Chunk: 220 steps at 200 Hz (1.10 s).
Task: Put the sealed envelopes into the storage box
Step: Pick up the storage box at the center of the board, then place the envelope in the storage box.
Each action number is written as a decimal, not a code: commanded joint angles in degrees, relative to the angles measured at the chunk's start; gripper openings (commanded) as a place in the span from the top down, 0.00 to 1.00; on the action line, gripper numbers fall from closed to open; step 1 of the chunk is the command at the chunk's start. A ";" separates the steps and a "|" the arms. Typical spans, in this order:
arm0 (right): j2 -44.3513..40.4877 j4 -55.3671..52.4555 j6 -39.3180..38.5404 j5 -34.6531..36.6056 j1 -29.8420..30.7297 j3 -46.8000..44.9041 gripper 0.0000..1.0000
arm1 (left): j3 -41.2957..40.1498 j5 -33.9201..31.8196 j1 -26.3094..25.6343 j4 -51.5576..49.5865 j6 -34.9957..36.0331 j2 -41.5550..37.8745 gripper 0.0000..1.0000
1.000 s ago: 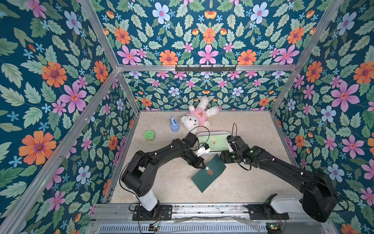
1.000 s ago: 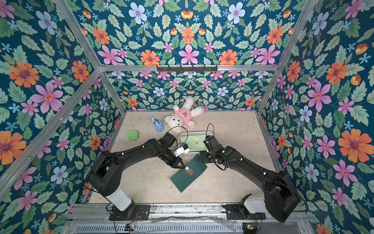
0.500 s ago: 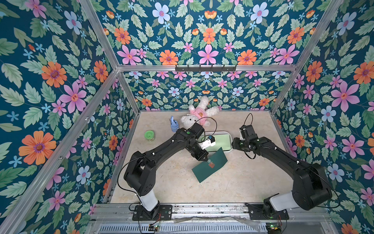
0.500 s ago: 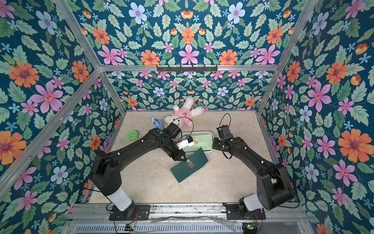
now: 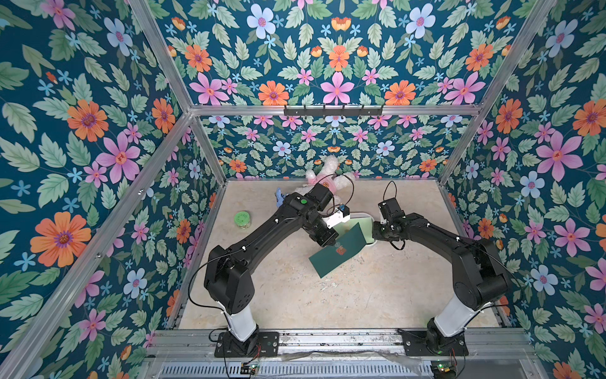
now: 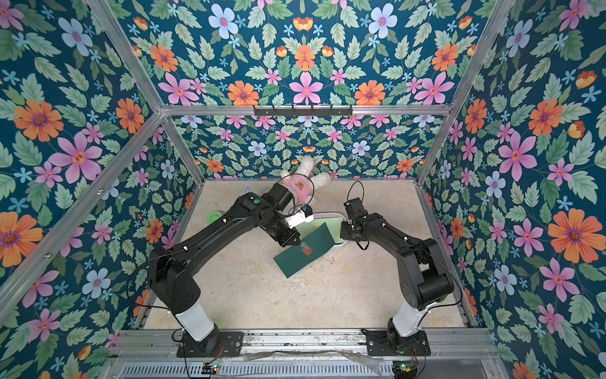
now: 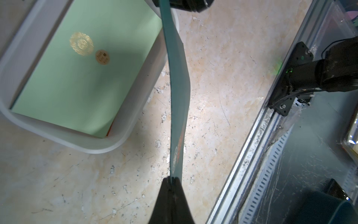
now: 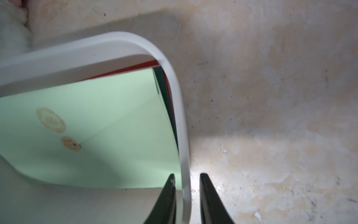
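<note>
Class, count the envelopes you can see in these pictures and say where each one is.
4: a dark green envelope in the left gripper; inside the storage box, a light green envelope on top, with red and dark edges beneath. More may be hidden.

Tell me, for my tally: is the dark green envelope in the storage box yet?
Not yet. The left gripper holds the dark green envelope over the table beside the storage box.
</note>
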 commanded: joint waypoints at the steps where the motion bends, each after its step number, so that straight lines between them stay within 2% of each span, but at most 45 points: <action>1: 0.06 -1.19 -2.03 0.01 -0.02 -0.22 0.78 | 3.98 -2.44 0.25 -3.19 0.97 1.73 1.00; 55: -1.64 -2.56 -4.87 -2.98 0.05 -2.04 0.90 | 7.59 -6.72 0.64 -3.24 1.95 3.98 1.00; 91: -6.56 -4.18 -9.01 -5.51 4.27 -3.58 0.91 | 12.85 -8.32 0.77 -5.36 5.69 6.55 1.00; 129: -9.19 -2.07 -8.07 -7.62 7.22 -6.51 0.92 | 16.18 -7.84 0.75 -7.21 8.92 10.61 1.00; 157: -10.96 -0.66 -6.80 -7.72 7.32 -8.50 0.91 | 13.93 -7.51 0.68 -8.10 9.62 11.57 1.00; 220: -10.81 -0.34 -6.40 -8.43 7.30 -8.86 0.91 | 5.28 -5.86 0.68 -1.20 8.55 10.58 1.00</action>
